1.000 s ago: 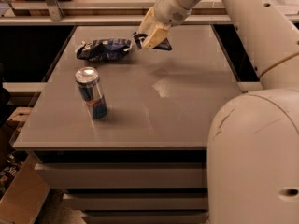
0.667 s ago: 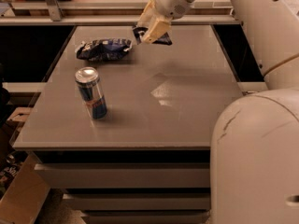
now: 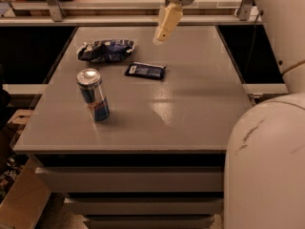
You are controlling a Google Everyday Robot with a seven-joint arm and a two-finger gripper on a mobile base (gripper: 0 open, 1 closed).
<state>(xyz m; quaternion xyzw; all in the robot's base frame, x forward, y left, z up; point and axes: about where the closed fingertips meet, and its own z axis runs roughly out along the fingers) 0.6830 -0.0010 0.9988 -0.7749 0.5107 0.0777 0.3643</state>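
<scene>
Grey table (image 3: 190,113) fills the middle of the frame, with drawer fronts showing under its near edge and a dim shelf rail running across the top behind it. At the lower left, beside the table, stands a cardboard box (image 3: 21,209).

On the table's upper left lies a crumpled blue bag (image 3: 106,49), flat on its side. Just below it, toward the left edge, a can (image 3: 93,95) stands upright, blue and silver with a red mark low on its side and a shiny top.

Right of the bag and above the can's level lies the packet (image 3: 146,70). It is small, flat and rectangular, dark blue to black, with a pale patch of print near its left end. Its long side runs nearly across the frame, tilted a little down to the right. It lies apart from both the bag and the can, and nothing touches it.

Above the packet, at the top centre of the frame, hangs the gripper (image 3: 157,13), well clear of the table. Its cream fingers (image 3: 167,22) are spread apart and hold nothing.

At the right edge and lower right, the robot's white arm (image 3: 267,166) bulks large.
</scene>
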